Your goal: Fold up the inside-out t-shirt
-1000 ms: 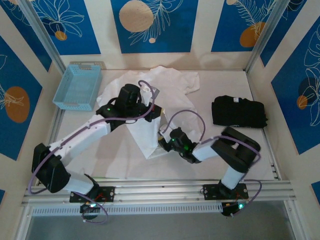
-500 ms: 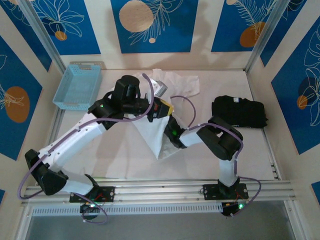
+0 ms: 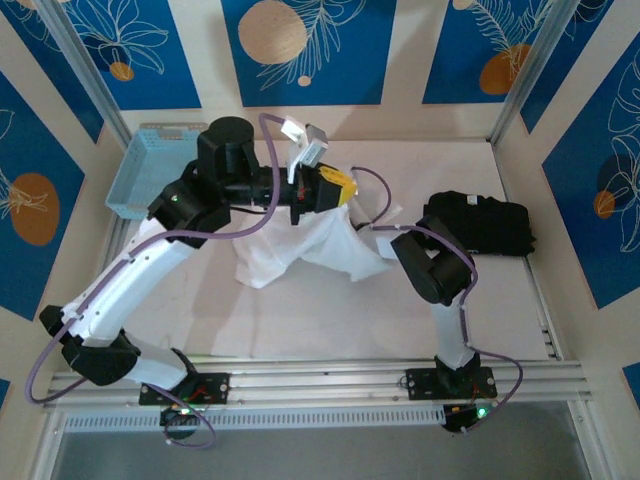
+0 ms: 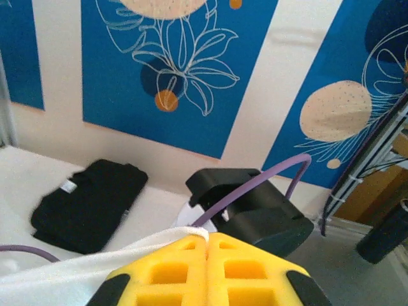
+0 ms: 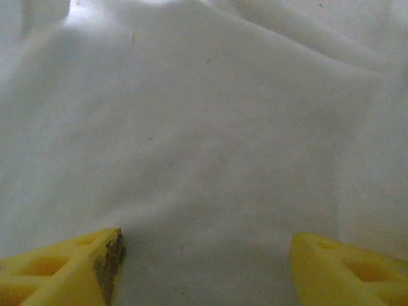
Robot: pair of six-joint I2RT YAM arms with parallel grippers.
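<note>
A: From where do you look at the table (image 3: 300,320)?
B: One camera is high, above and behind my bases (image 3: 190,388), looking down on all of it. The one over my left fingers (image 4: 172,274) faces sideways, toward the black garment (image 4: 89,204) and the wall (image 4: 306,95); the high view shares that garment. The one over my right fingers (image 5: 57,268) is very near the white t-shirt (image 5: 210,127).

White links (image 3: 150,265), black joints (image 3: 228,148), purple cables (image 4: 255,185), yellow fingers (image 4: 166,271).

Top view: bright, even, soft shadows.
Left wrist: fingers (image 4: 172,274) blurred at lower edge.
Right wrist: dim, hazy; glare upper left.
</note>
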